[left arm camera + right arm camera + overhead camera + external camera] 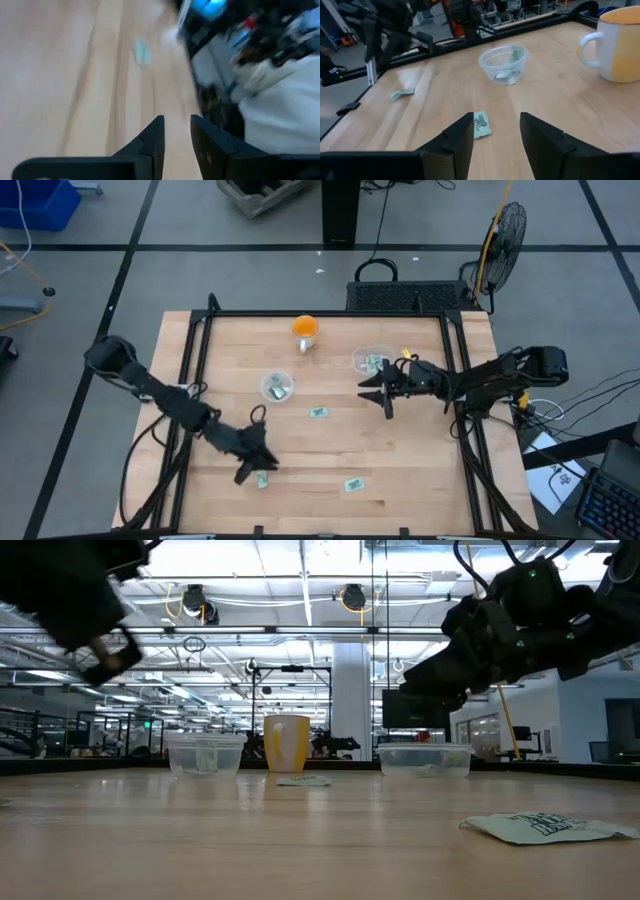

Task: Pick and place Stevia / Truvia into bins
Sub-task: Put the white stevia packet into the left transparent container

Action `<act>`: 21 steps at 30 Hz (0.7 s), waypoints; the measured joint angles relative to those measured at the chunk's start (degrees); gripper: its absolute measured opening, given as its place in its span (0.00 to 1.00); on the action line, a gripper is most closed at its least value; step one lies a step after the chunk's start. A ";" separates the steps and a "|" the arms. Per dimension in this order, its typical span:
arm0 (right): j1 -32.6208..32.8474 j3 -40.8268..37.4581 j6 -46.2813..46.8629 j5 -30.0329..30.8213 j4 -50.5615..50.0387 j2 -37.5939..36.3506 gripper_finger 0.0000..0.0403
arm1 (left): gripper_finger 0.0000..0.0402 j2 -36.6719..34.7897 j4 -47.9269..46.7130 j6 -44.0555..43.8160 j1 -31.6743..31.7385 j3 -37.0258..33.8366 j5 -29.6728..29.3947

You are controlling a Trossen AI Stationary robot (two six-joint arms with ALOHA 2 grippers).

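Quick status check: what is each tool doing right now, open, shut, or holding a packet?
Left tool: open, narrow gap, nothing between the fingers; well above the table's front-left.
Right tool: open, empty; hovering by the rounded-rectangular bin.

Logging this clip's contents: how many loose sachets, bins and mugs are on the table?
Loose sachets: 3
Bins: 2
Mug: 1
Total: 6
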 joint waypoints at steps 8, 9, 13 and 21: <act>0.48 0.00 -0.68 0.57 0.17 0.00 0.38 | 0.24 0.85 -37.20 -29.36 -5.97 14.46 -1.55; 0.48 0.00 -0.98 0.57 0.15 0.00 0.38 | 0.24 1.20 -38.84 -30.78 -6.45 16.25 -1.73; 0.48 0.00 -2.63 0.58 0.19 0.00 0.38 | 0.24 4.78 -39.93 -34.00 -7.96 21.78 -3.05; 0.48 0.00 -3.84 0.63 2.31 0.00 0.37 | 0.24 19.04 -40.65 -52.66 -9.21 24.89 8.95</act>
